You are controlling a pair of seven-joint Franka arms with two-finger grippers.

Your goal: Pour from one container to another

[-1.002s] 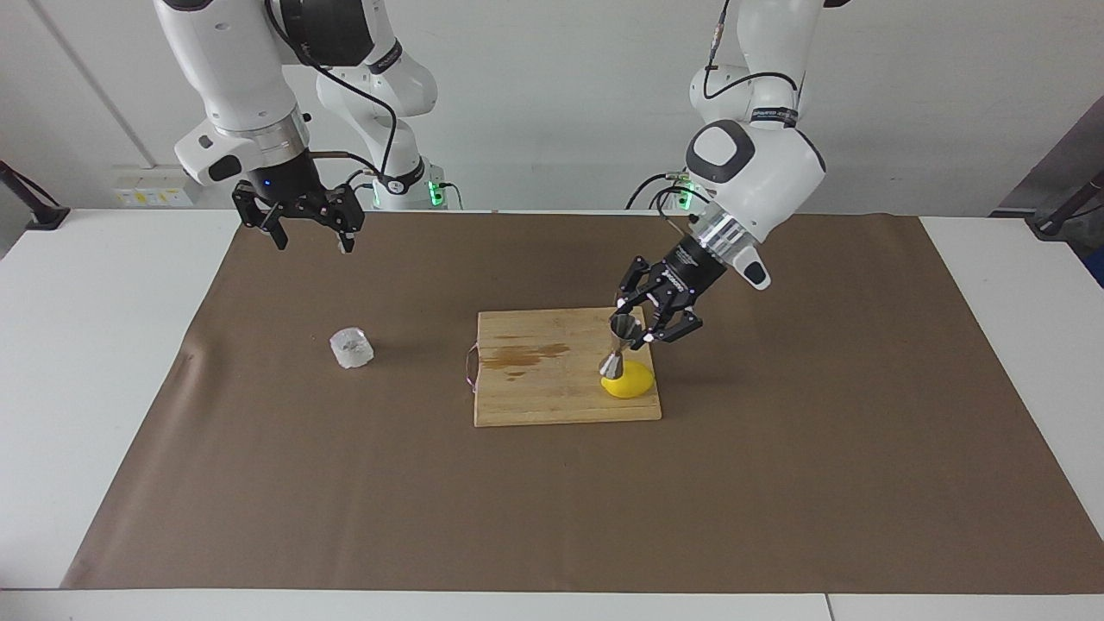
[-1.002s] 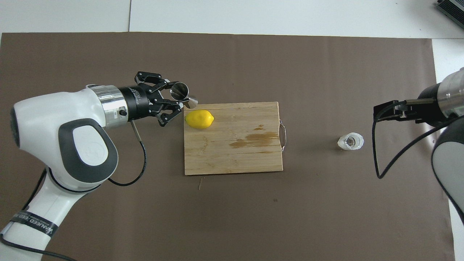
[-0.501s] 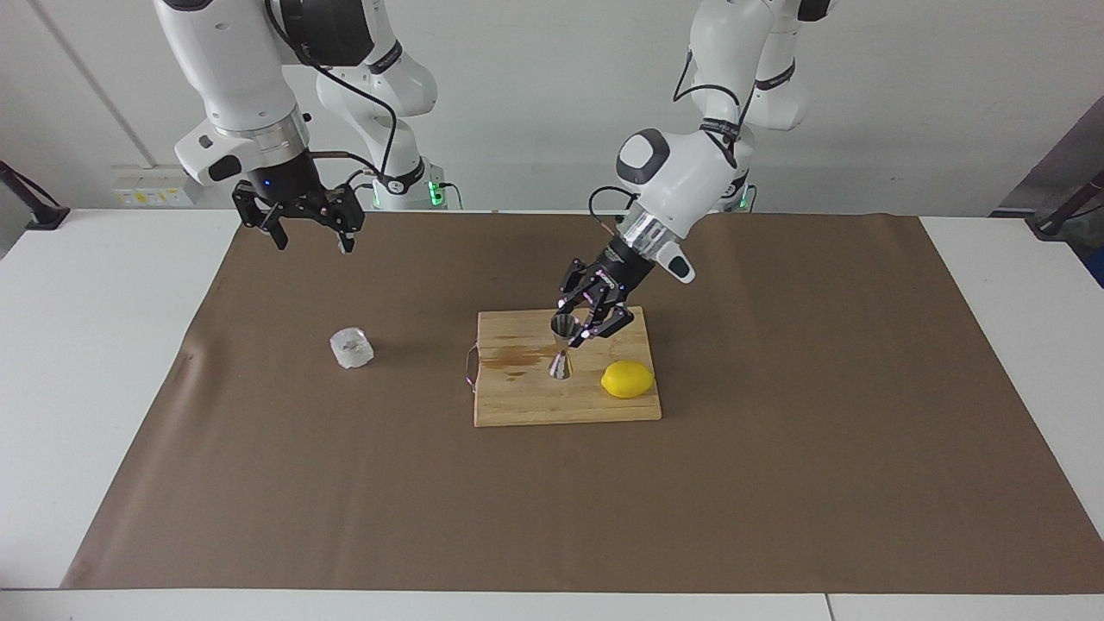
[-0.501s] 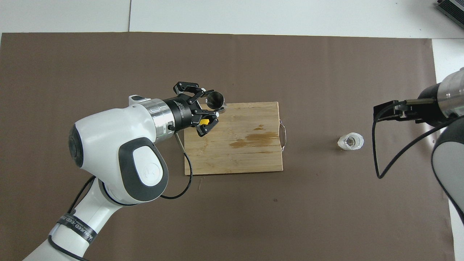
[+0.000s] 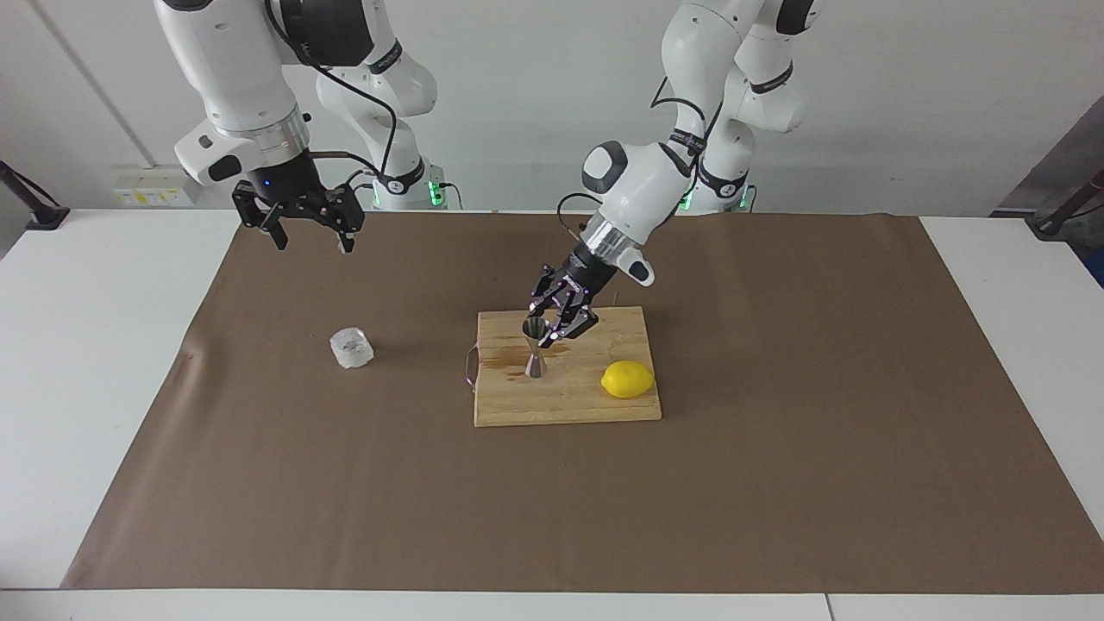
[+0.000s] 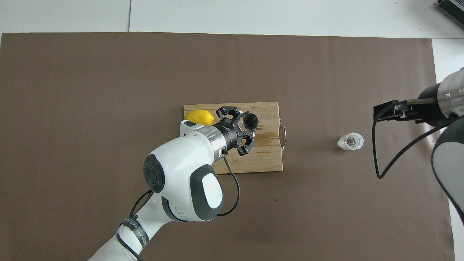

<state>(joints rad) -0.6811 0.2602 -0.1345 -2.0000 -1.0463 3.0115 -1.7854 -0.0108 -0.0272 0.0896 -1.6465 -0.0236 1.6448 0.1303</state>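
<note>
Fingers of the left gripper [image 5: 543, 338] clamp the upright jigger [image 5: 536, 349] over the board [image 5: 569, 405]; the cup [image 5: 351, 348] sits off the board's handle end, under the right gripper [image 5: 310, 237], its fingers apart.

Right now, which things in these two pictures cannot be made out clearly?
- Jigger: whether its base touches the cutting board; too small in the facing view, foreshortened overhead.
- Clear cup: contents too small to read in both views.
- Lemon: partly covered overhead by the left arm.
- Right gripper: its fingers overhead, dark and partly behind its cable.
</note>
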